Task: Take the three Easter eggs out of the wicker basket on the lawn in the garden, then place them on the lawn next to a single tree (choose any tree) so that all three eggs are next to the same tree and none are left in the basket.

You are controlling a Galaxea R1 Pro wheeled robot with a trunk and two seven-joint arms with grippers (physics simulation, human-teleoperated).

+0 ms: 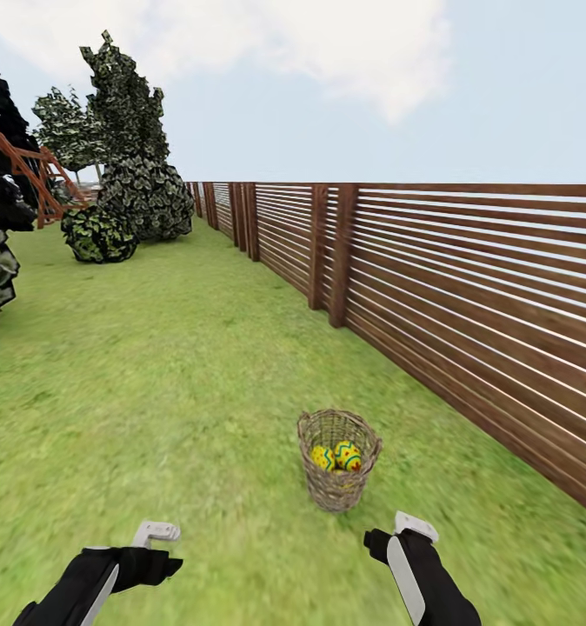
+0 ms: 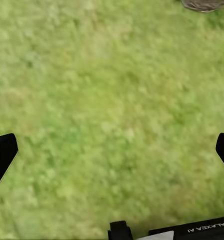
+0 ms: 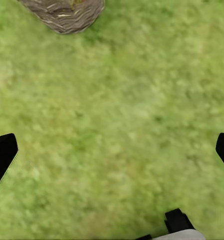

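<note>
Bright, even daylight; no cast shadows visible. The mottled green grass lawn (image 2: 112, 100) renders soft and blurred in both wrist views.

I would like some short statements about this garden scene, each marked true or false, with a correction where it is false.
1. The round tan woven wicker basket stands upright on the green grass lawn. True.
2. The yellow patterned Easter eggs lie on the grass beside the basket. False: they are inside it.
3. The left gripper is open and empty. True.
4. The right gripper grips the basket rim. False: it is open over grass, apart from the basket.
5. The brown slatted wooden fence runs along the robot's right. True.
</note>
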